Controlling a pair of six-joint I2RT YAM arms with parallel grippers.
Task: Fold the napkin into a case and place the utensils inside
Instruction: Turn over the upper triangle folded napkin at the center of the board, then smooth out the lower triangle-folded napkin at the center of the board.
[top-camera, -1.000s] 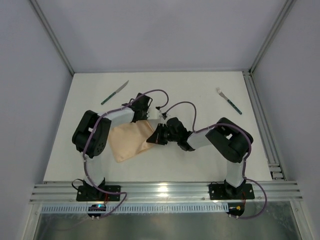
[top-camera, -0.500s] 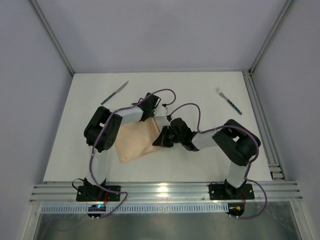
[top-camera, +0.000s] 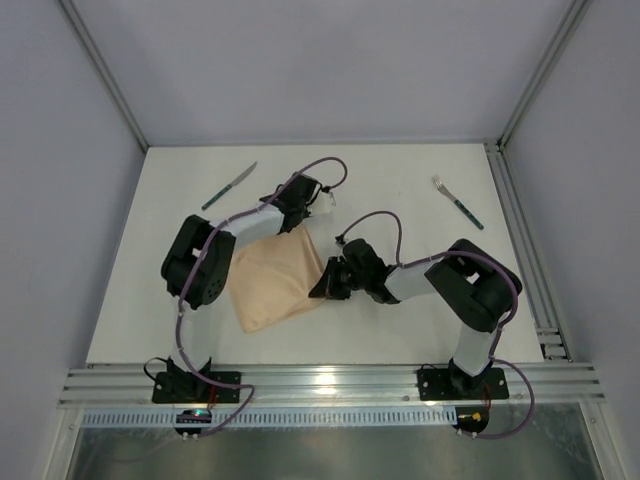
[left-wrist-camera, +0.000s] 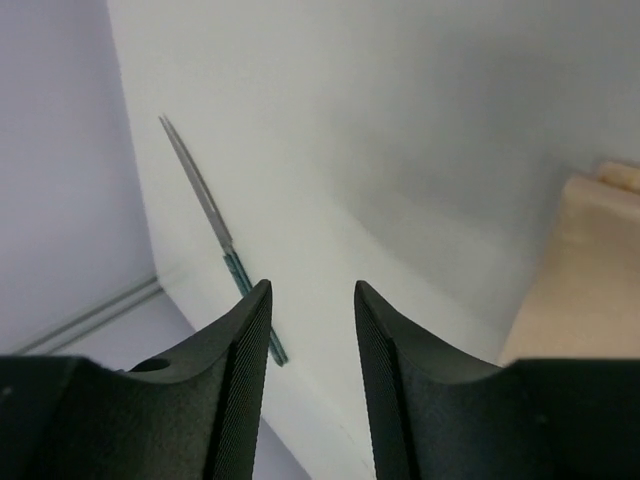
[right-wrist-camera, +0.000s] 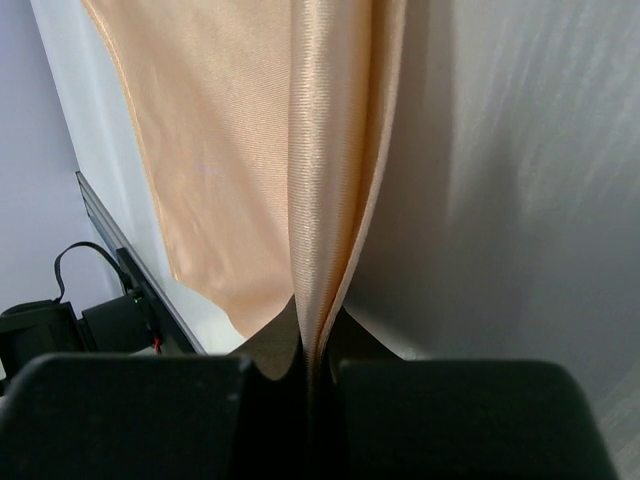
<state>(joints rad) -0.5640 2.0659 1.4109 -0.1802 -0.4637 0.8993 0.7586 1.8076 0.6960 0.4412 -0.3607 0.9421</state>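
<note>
Right gripper (right-wrist-camera: 318, 345) pinches napkin (right-wrist-camera: 230, 150) at its edge.

This is looking like a robotics lab test cell. A white bench (top-camera: 400, 180) is sitting inside plain grey panel walls (top-camera: 300, 70) framed by aluminium struts (top-camera: 103, 70). The left arm (top-camera: 200, 265) and right arm (top-camera: 470, 290) are standing bolted to a slotted metal rail (top-camera: 330, 385), trailing purple cables (top-camera: 378, 213).

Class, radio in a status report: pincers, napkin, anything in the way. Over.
Left pincer open, empty. Right pincer shut on napkin edge. Knife and fork lie apart, clear of it.
</note>
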